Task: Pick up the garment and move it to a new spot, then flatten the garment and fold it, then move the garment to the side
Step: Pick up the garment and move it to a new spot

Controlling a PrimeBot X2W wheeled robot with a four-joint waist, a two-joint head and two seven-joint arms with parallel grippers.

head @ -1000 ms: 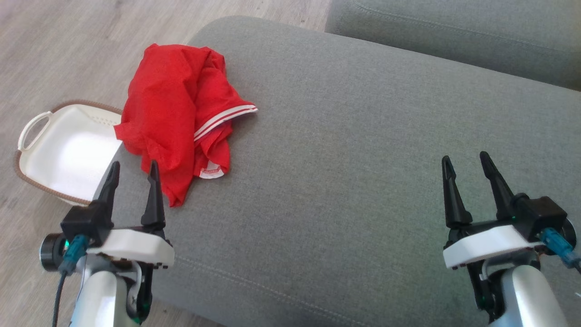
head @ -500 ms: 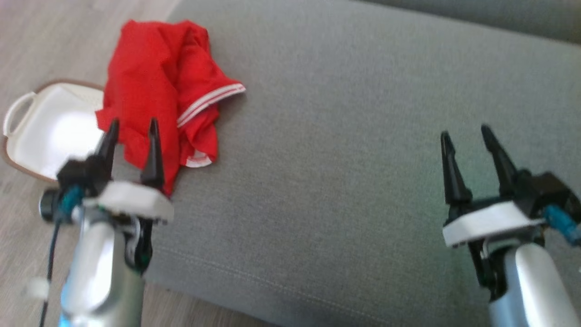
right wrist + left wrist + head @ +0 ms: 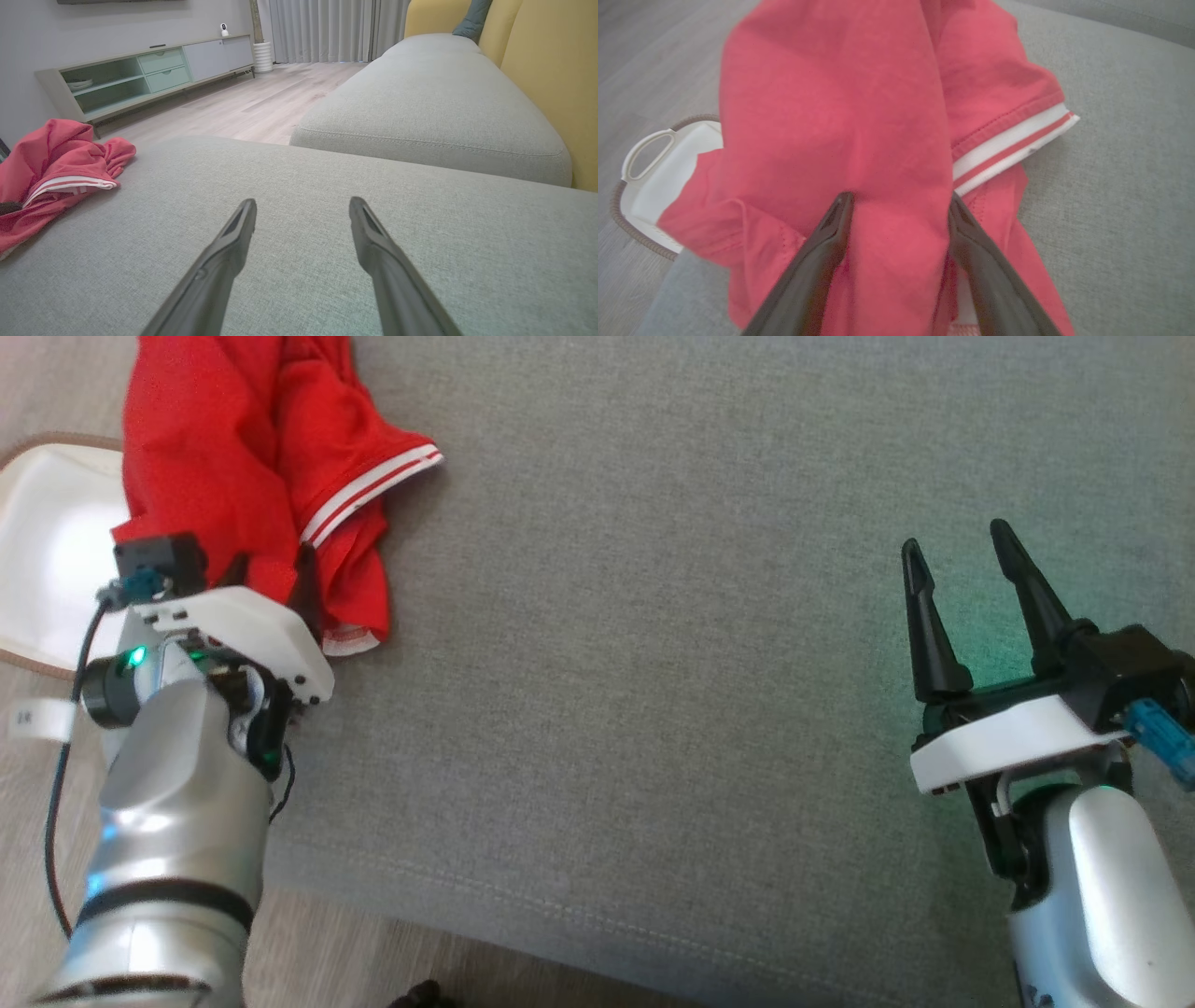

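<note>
The garment is a crumpled red shirt with white-striped cuffs, lying at the left end of the grey sofa cushion. The left wrist view shows a fold of the garment between the spread fingers of my left gripper, which is open and pushed into the cloth. From the head my left gripper is tipped down into the shirt, its fingertips partly hidden. My right gripper hovers open over bare cushion at the right, far from the garment.
A white basket with a brown rim sits on the wooden floor just left of the cushion, partly under the shirt's edge. A second grey cushion, yellow backrests and a low cabinet lie beyond.
The head camera has tilted down and shifted. My left gripper has gone forward and down into the red garment, its fingers now astride a fold. The right gripper has moved down a little, still open.
</note>
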